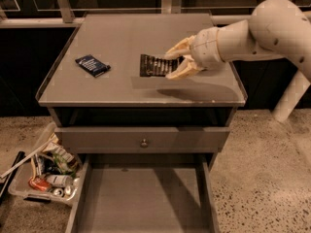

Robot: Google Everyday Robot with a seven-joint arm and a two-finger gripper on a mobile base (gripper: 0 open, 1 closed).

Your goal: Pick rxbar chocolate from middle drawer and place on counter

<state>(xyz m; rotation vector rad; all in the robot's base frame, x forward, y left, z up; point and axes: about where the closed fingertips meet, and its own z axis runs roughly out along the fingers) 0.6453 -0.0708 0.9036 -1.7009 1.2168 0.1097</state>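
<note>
1. my tool (169, 65) is over the right half of the table (146, 33), with its two pale fingers clamped on the right end of the rxbar chocolate (152, 65).
2. the bar's long axis runs left to right across my view. its free end points left, toward the dark blue packet (92, 65).
3. the striped face of the bar is turned up and towards the camera. there is a shadow on the table below it, but i cannot tell whether the bar touches the surface.
4. the arm (262, 28) reaches in from the upper right.
5. the dark blue packet lies flat on the left part of the table, well apart from the bar.
6. the table top is flat grey with a thin raised rim and a pale, worn front edge.
7. under it is a shut drawer front (97, 139) with a round knob (144, 142). below that the middle drawer (141, 198) stands pulled out, showing its grey floor.
8. a bin (43, 171) of clutter sits on the speckled floor (262, 178) at the left, and a railing (63, 4) runs behind the table.
</note>
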